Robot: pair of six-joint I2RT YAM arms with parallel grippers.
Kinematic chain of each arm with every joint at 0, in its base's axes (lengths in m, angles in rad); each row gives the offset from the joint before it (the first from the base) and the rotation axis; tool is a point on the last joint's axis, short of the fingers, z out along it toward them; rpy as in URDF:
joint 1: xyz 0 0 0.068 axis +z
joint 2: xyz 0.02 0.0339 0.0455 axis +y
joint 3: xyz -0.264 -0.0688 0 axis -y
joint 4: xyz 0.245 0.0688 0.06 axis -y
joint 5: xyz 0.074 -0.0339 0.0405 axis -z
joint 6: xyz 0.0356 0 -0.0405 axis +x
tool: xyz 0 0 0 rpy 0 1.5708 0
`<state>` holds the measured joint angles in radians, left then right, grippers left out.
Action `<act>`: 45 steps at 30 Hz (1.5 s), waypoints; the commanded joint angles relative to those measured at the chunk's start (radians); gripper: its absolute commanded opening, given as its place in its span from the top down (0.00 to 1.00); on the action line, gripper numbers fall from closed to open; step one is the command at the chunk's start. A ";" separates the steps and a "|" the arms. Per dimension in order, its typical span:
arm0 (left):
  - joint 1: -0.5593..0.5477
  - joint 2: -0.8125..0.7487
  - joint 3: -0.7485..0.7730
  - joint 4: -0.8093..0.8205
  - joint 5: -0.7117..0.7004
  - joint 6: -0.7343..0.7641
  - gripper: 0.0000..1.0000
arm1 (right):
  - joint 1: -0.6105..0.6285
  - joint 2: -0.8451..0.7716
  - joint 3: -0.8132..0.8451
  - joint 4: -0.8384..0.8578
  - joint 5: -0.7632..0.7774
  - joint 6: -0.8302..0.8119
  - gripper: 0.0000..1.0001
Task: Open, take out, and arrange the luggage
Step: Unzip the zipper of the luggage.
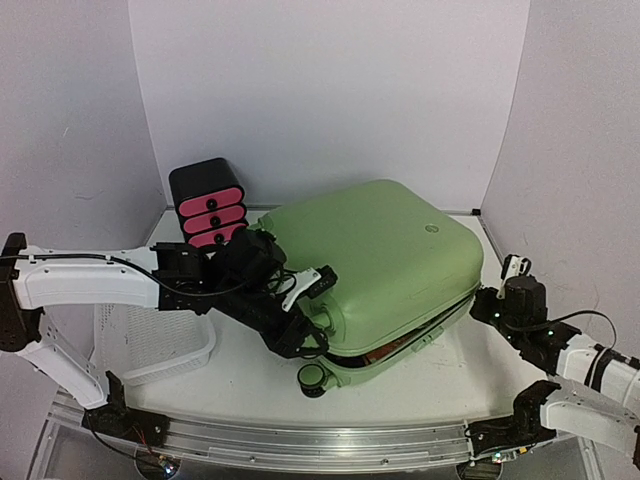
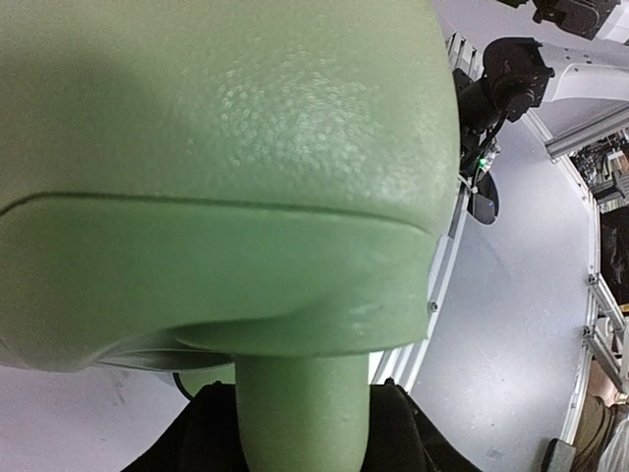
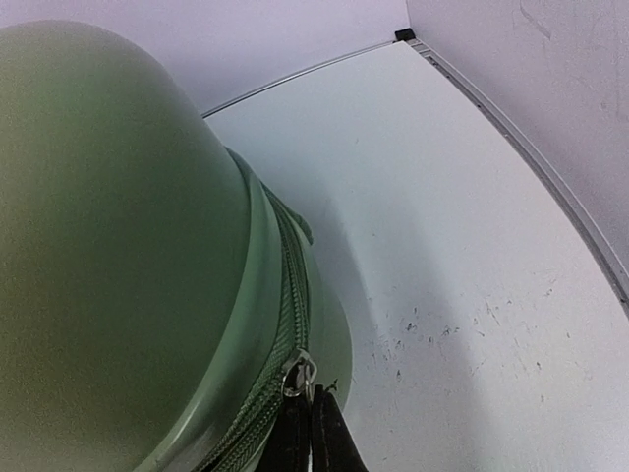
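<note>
Two arms work the luggage point(image 1: 380, 260) at mid-frame in the top view, where it lies flat on the table point(image 1: 440, 390). We see the left gripper point(image 1: 308, 345) at the case's lower-left corner, just above a black wheel point(image 1: 312, 378). In the left wrist view its dark fingers sit either side of a green stub on the shell, half closed around it, and we take this as a bracing hold to keep the case from sliding.

At the right edge, the right gripper point(image 3: 310, 418) has its fingers pressed together just below the zipper pull point(image 3: 300, 372). We cannot tell whether the tab is caught between them. We judge it is placed there to run the zipper point(image 3: 290, 324) along the seam.

The long axis runs from lower left up toward the right of the frame, wheel end at lower left. The lid stands slightly raised along the lower edge, showing a dark gap. A pink-fronted drawer box point(image 1: 208, 205) sits upper left and a white basket point(image 1: 150, 345) lower left.
</note>
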<state>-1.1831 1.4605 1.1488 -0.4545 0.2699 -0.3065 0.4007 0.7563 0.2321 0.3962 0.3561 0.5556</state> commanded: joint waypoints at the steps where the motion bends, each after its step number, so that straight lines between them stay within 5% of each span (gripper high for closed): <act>1: 0.162 -0.059 -0.007 0.030 0.009 0.172 1.00 | -0.025 -0.098 0.043 0.099 0.132 0.107 1.00; 5: 0.207 0.000 0.035 0.013 -0.070 0.228 1.00 | -0.024 -0.155 0.035 0.047 0.078 0.140 1.00; 16: 0.386 0.188 0.181 0.057 -0.213 0.070 0.94 | -0.024 -0.220 0.049 -0.118 -0.150 0.190 1.00; 27: 0.541 0.421 0.429 0.086 -0.170 0.054 0.96 | -0.025 -0.243 0.137 -0.383 -0.347 0.219 1.00; 35: 0.564 0.397 0.427 0.093 -0.225 0.123 0.98 | -0.025 -0.295 0.166 -0.489 -0.356 0.242 1.00; 45: 0.661 0.384 0.468 0.093 -0.218 0.176 0.99 | -0.024 -0.244 0.162 -0.417 -0.515 0.146 1.00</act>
<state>-0.7269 1.8618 1.5246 -0.5320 0.5953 0.1837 0.3519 0.5156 0.3275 -0.0376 0.0624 0.7521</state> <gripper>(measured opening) 0.510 0.008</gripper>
